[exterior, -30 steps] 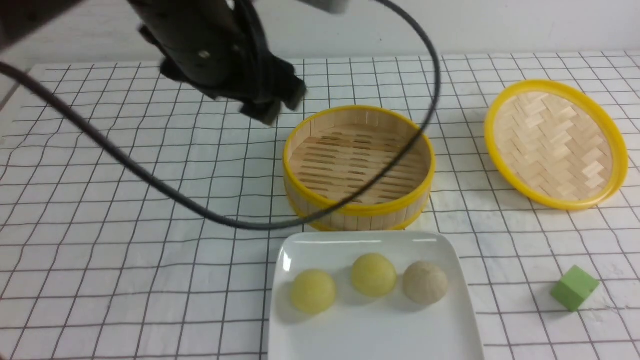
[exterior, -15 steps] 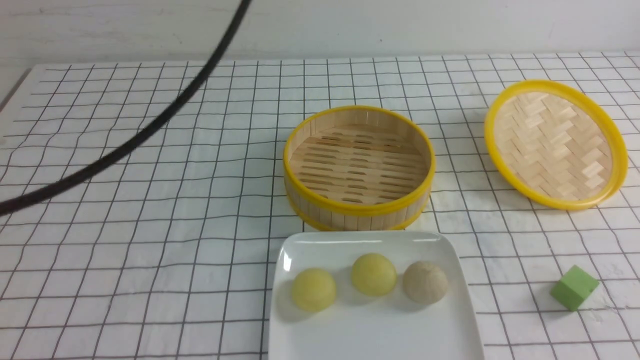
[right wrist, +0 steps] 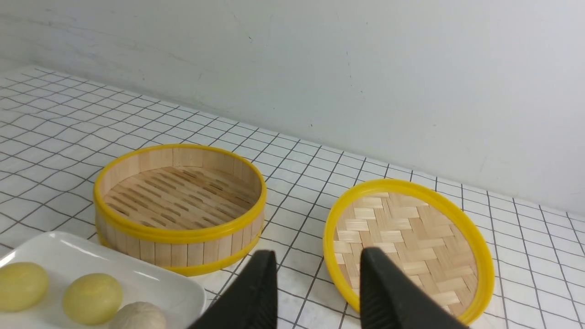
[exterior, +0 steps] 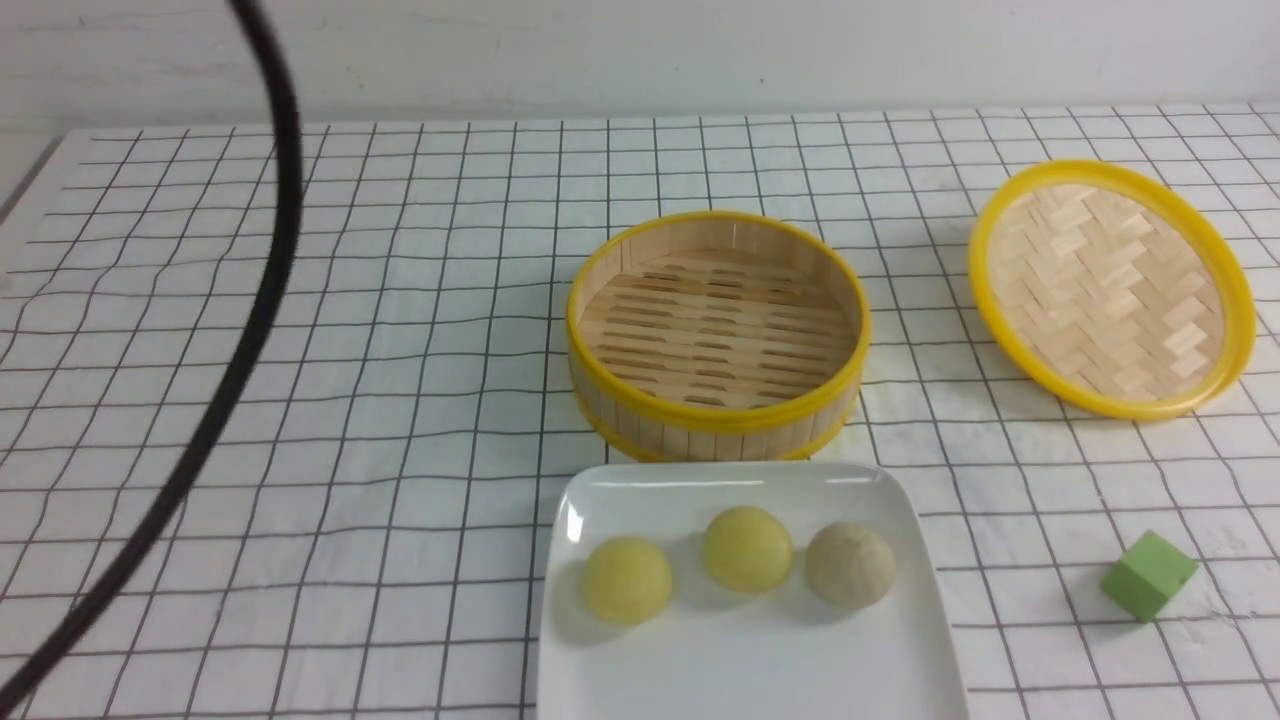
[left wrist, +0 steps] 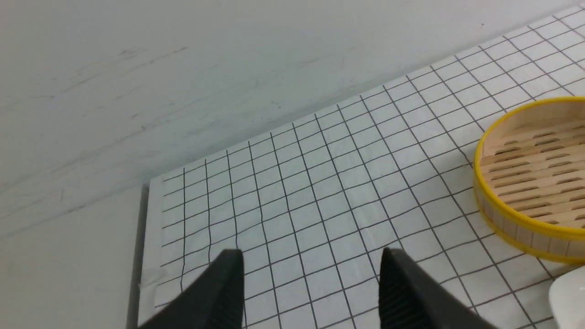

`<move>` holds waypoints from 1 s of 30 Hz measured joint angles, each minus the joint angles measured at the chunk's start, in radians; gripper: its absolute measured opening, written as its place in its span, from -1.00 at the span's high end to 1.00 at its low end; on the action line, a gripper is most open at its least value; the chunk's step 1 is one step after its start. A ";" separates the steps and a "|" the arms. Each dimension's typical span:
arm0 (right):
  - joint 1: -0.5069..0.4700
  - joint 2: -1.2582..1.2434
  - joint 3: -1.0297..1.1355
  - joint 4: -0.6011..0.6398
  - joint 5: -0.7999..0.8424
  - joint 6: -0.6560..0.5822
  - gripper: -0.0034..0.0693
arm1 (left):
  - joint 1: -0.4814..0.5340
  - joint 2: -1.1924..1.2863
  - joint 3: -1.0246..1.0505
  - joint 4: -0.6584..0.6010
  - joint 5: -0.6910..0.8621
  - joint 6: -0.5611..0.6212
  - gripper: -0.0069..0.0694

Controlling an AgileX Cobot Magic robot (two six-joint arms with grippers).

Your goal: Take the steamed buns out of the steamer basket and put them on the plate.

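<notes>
Cable (exterior: 290, 220) left of steamer basket (exterior: 716, 430), lid (exterior: 1110, 285), green cube (exterior: 1148, 575) right, left hand (left wrist: 311, 256) apart, right hand (right wrist: 317, 253) apart

Holds the left end effector (left wrist: 311, 256) above the bench with its two black fingers (left wrist: 219, 292) spread wide, gripping nothing. Carries the right end effector (right wrist: 318, 256) likewise aloft, ribbed fingers (right wrist: 388, 292) parted, clasping nothing. Trails a black cable (exterior: 257, 330) through the front view's 9 o'clock side, arcing from 12 toward 7.
</notes>
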 joint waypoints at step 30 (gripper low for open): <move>0.000 -0.088 -0.155 0.064 0.238 -0.008 0.15 | 0.000 -0.381 0.607 0.038 -0.310 -0.120 -0.27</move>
